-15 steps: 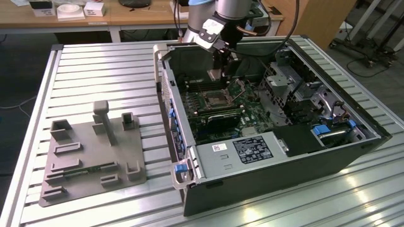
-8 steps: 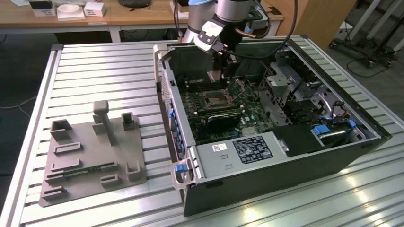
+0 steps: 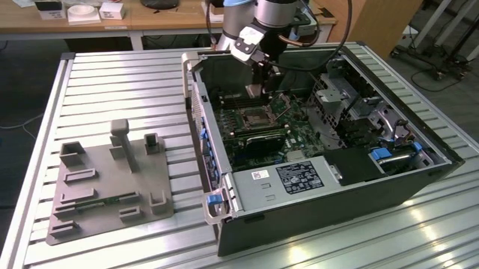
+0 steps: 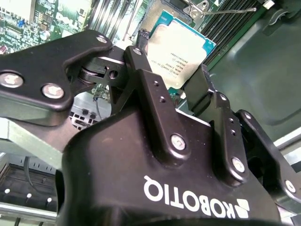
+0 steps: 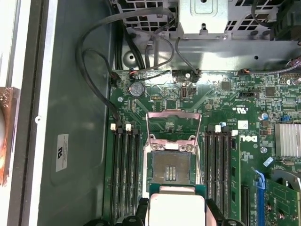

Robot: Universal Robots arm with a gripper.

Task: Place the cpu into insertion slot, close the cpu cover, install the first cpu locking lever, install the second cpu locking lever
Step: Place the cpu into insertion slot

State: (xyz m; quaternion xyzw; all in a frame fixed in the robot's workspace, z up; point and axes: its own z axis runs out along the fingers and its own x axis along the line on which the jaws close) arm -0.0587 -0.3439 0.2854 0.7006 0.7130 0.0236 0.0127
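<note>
The pincer [image 4: 169,63] is clenched on the chip [image 4: 181,47], with one black finger [image 4: 150,89] on each side. The chip's grey metal top shows in both wrist views.

In the exterior view, the arm reaches down into the open computer box [image 3: 314,224]. It holds the chip [image 3: 254,89] up in the air over the green board [image 3: 292,120]. The chip is not in the slot [image 3: 250,119] yet.

In the first wrist view, the slot [image 5: 170,172] is bare, with a dark middle and a silver rim. The cover [image 5: 174,114] is flipped open on the far side of the slot from the chip [image 5: 176,209]. Long black strips [image 5: 124,174] run along both sides of the slot.

The computer box lies on a metal desk [image 3: 112,73] with long grooves. A grey holder [image 3: 105,185] sits on the desk, at the exterior view's left of the box.
</note>
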